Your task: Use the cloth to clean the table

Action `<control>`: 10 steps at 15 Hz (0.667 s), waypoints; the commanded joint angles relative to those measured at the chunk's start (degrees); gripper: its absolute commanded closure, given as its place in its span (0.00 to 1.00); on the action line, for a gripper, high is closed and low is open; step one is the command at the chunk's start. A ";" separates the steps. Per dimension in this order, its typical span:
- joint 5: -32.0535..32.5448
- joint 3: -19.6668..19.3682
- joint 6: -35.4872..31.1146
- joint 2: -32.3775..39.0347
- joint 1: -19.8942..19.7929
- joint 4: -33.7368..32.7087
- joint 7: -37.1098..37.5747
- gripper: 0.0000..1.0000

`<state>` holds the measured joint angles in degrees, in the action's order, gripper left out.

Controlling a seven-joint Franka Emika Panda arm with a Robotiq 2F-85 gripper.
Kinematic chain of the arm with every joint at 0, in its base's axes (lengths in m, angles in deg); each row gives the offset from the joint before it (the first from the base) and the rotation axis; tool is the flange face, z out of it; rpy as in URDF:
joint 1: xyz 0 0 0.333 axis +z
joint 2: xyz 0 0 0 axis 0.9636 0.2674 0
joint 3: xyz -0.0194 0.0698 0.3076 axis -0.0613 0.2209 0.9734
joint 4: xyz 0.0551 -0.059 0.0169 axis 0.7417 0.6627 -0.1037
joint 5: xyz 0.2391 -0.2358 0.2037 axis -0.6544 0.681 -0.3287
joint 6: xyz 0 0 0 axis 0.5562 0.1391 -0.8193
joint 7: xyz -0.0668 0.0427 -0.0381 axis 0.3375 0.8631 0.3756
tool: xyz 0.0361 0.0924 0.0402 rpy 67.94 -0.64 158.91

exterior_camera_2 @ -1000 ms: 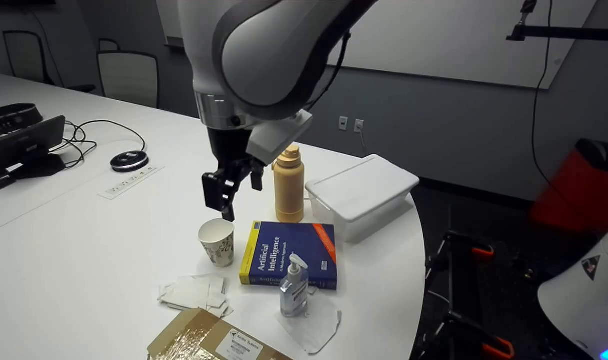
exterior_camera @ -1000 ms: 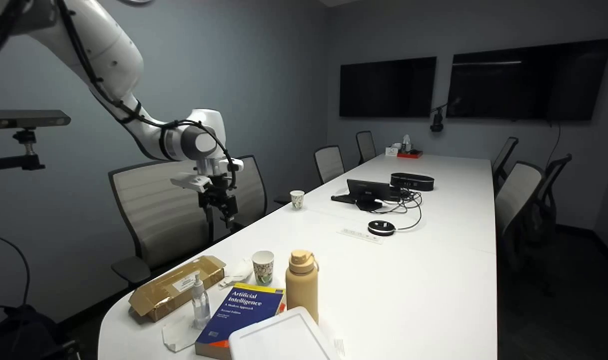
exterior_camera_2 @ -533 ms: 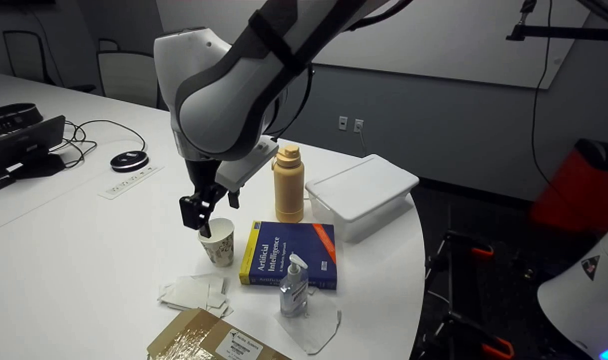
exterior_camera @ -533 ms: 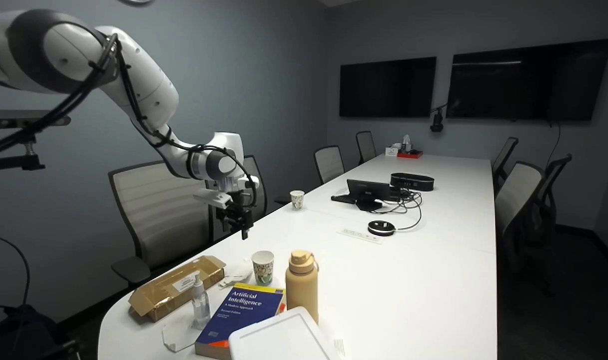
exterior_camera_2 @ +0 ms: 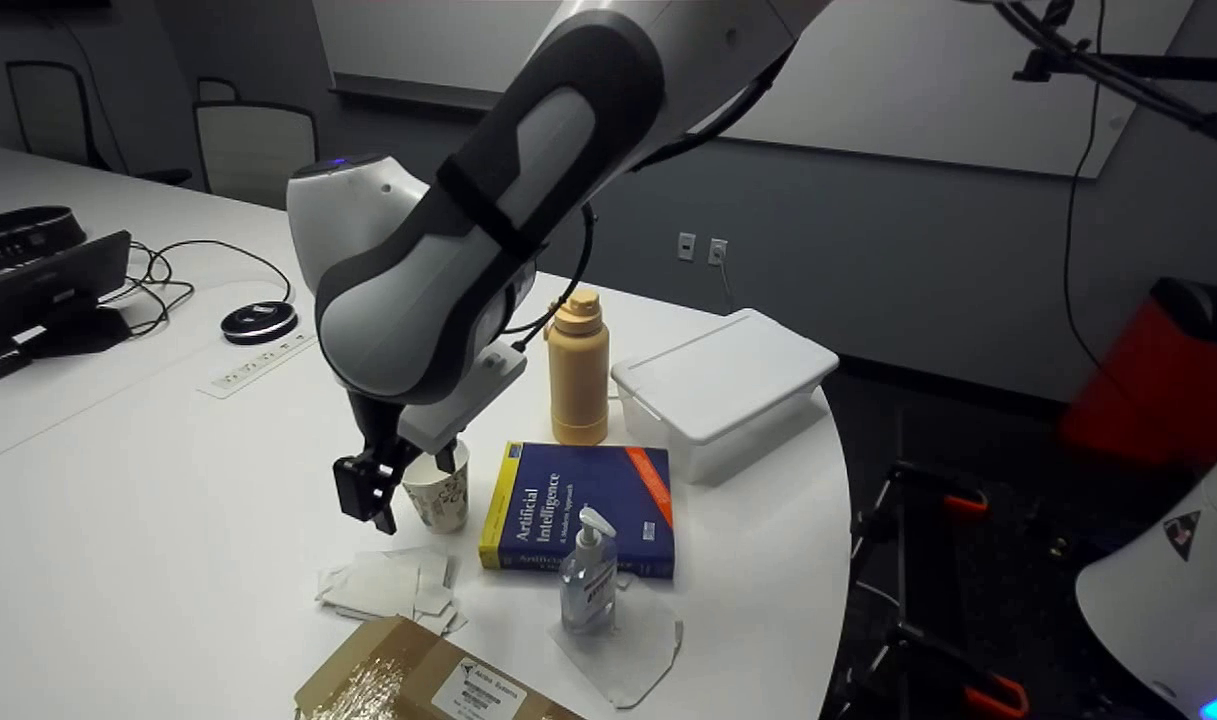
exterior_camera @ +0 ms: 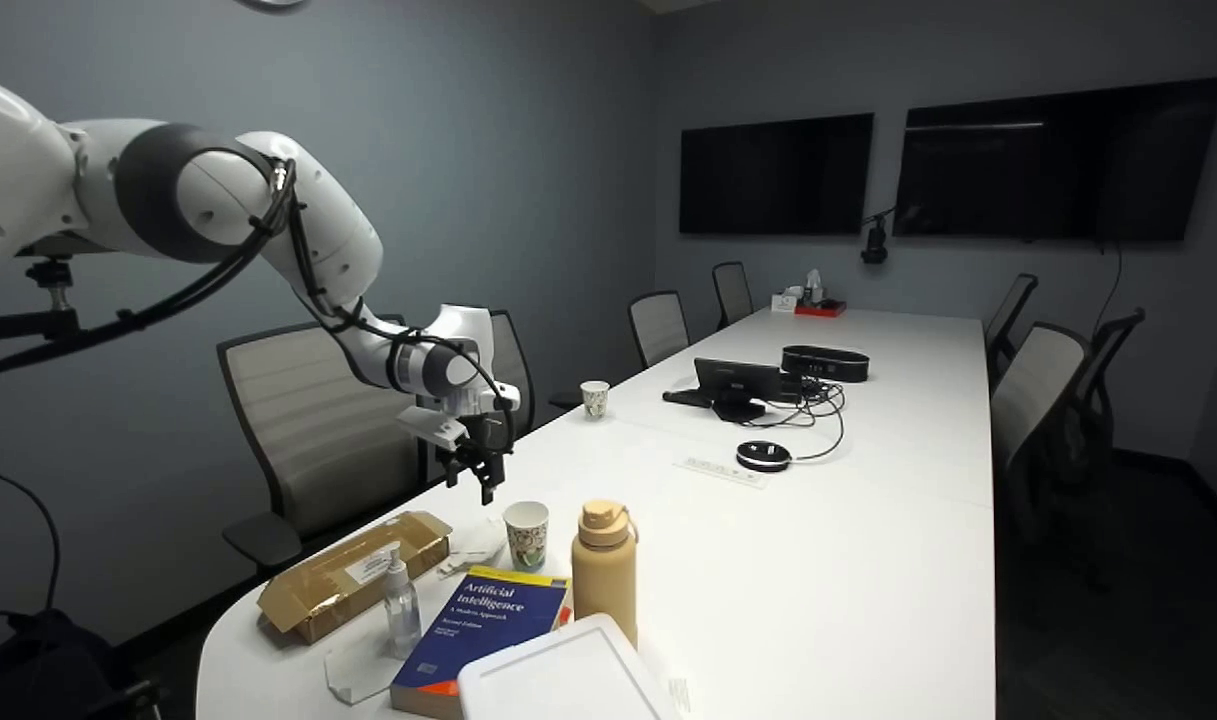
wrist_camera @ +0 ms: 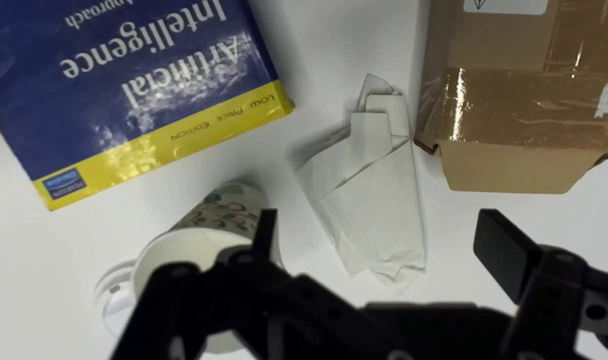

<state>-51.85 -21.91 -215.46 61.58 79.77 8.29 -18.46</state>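
A folded white cloth [wrist_camera: 378, 200] lies flat on the white table [exterior_camera_2: 218, 520], between the cardboard box and a paper cup. The cloth also shows in both exterior views [exterior_camera: 478, 543] [exterior_camera_2: 378, 585]. My gripper [wrist_camera: 377, 235] is open and empty, pointing down, above the table. In the wrist view the cloth's near end lies between the two spread fingers, below them. In an exterior view the gripper [exterior_camera_2: 416, 490] hangs in front of the cup and short of the cloth. A second white sheet [exterior_camera_2: 633, 655] lies under the sanitizer bottle.
A patterned paper cup [wrist_camera: 204, 240] stands close by the left finger. A blue book [exterior_camera_2: 588, 500], sanitizer bottle [exterior_camera_2: 588, 590], tan bottle [exterior_camera_2: 579, 380], lidded plastic box [exterior_camera_2: 723, 370] and open cardboard box [wrist_camera: 523, 110] surround the cloth. A farther cup [exterior_camera: 594, 399] stands near the table edge.
My gripper has come down towards the table, moving to the left past the cup and towards the cloth in an exterior view. It has stayed open. The objects have not moved.
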 commanded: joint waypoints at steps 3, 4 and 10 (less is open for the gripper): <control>-2.84 -0.74 -1.48 6.95 1.82 -5.99 -0.10 0.00; -2.72 -0.87 -1.24 8.06 2.10 -7.08 -0.08 0.00; -2.71 -1.25 -0.78 14.37 3.09 -13.14 0.51 0.00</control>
<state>-53.40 -22.20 -216.53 72.62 81.40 -0.55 -18.31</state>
